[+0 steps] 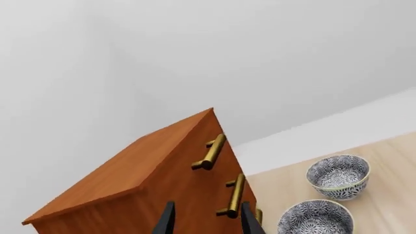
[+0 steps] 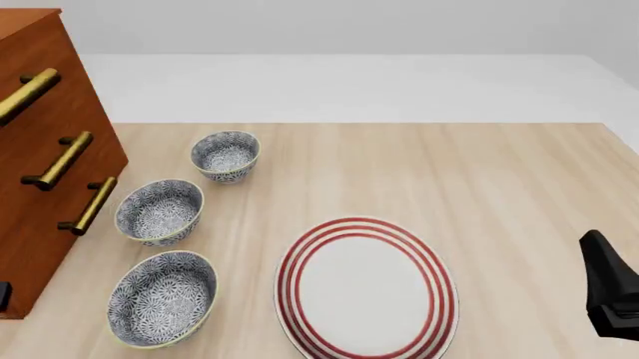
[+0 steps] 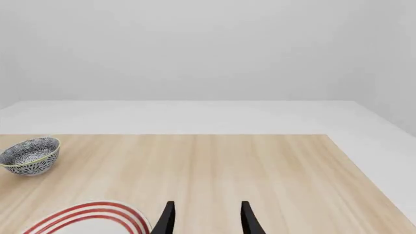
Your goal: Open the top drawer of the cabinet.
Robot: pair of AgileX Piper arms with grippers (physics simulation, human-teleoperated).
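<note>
The tall reddish-brown wooden cabinet stands at the far left of the pale wooden bench, its three drawer fronts flush, so the top drawer, the highest box with a brass bar handle, sits closed. In the left wrist view the left claw is released, its two dark fingers spread apart and holding nothing; they point at the cabinet's front just below the middle brass handle, with the top drawer's handle farther ahead of the tips and not touched. Off to the side of that claw lie two blue-patterned ceramic bowls. The right claw is likewise released and empty, hovering above bare bench, with the red-ringed white plate just beside its fingers and one patterned bowl well ahead and across from it. The front view shows three such bowls in a row near the cabinet.
</note>
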